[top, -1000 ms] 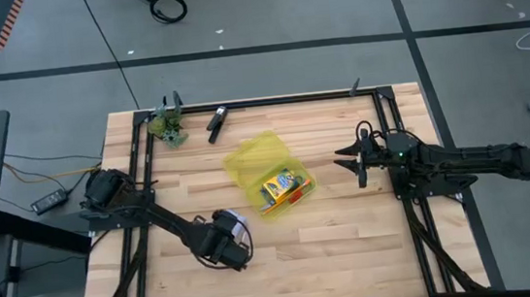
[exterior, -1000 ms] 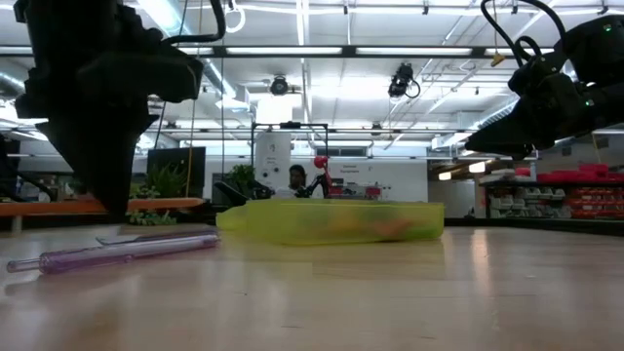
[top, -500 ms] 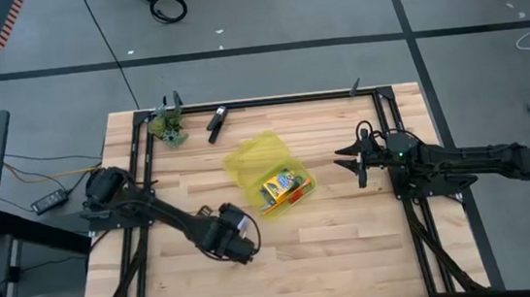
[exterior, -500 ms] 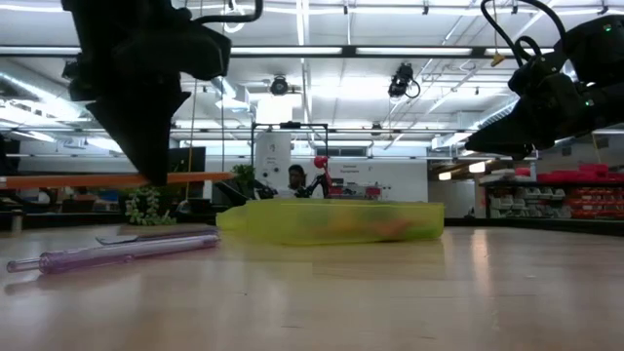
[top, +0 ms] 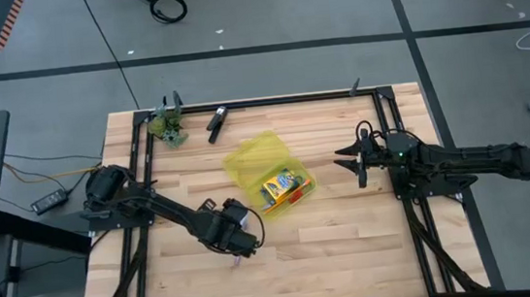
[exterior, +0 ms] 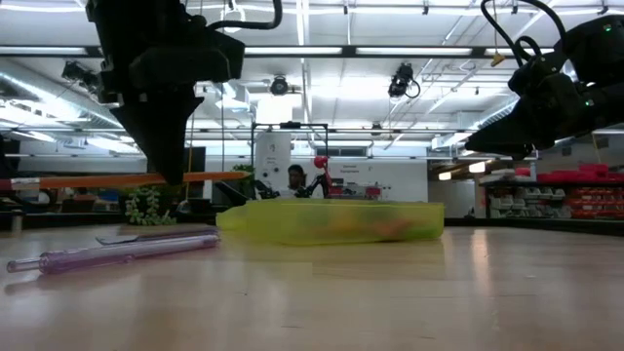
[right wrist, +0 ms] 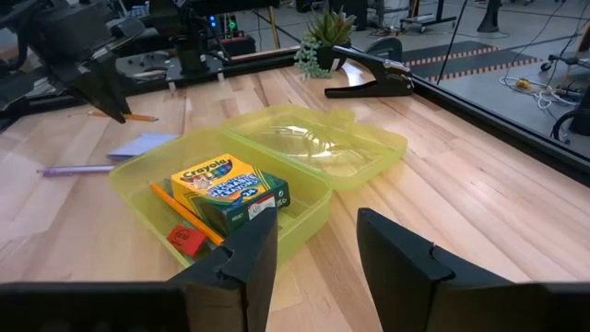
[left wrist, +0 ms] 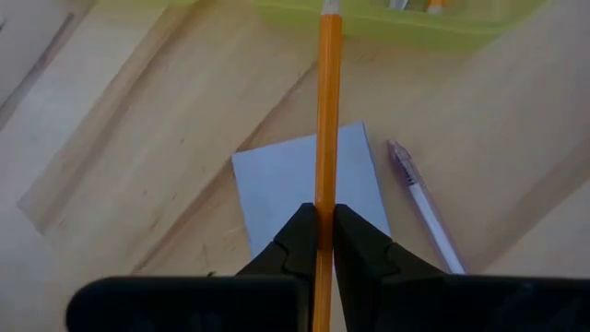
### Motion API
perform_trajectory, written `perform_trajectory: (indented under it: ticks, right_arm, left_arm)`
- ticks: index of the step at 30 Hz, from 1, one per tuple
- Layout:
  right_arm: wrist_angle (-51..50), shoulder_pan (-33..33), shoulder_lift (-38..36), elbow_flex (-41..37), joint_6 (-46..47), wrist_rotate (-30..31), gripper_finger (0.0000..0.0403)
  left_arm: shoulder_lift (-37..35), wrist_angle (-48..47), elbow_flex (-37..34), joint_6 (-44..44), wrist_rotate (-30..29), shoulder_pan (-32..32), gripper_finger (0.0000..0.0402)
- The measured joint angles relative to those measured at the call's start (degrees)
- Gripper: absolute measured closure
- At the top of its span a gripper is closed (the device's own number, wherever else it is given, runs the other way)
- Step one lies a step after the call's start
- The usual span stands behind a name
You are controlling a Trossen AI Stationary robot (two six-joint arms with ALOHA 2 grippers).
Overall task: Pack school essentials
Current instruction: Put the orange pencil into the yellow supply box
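With its fingers pinched on an orange pencil (left wrist: 324, 111), the left gripper (left wrist: 318, 242) hovered short of the yellow case (right wrist: 313, 217) ahead, needing forward carry and release, while the right gripper (right wrist: 313, 249) waited part-open, empty.

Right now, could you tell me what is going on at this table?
The left gripper is shut on an orange pencil and holds it above the table, near the yellow case. The case lies open with a crayon box, another pencil and a red eraser inside. A note pad and purple pen remain on the wood. The right gripper waits open nearby.
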Motion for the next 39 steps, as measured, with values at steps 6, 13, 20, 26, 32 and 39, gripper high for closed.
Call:
perform_trajectory:
  ticks: [6, 13, 20, 26, 32, 39]
  right_arm:
    - [0.0, 0.0, 0.0, 0.0, 0.02, 0.0, 0.0246]
    - [0.0, -0.02, 0.0, 0.0, 0.02, 0.0, 0.0246]
    - [-0.01, -0.01, 0.0, 0.0, 0.0, 0.0, 0.0246]
    - [0.0, -0.02, 0.0, 0.0, 0.0, 0.0, 0.0246]
    - [-0.01, -0.02, 0.0, 0.0, 0.0, 0.0, 0.0246]
    - [-0.01, -0.01, 0.0, 0.0, 0.0, 0.0, 0.0246]
  left_arm:
    - [0.0, 0.21, 0.0, 1.28, -0.57, 0.0, 0.0375]
    - [0.0, 0.29, 0.04, 1.99, -1.03, 0.0, 0.0375]
    - [-0.02, 0.31, 0.04, 2.11, -1.07, 0.0, 0.0374]
    - [-0.02, 1.46, 0.04, 2.93, -1.07, 0.0, 0.0374]
    - [-0.02, 1.52, 0.04, 2.97, -1.23, 0.0, 0.0374]
    - [-0.02, 1.56, 0.04, 3.55, -1.25, 0.15, 0.0374]
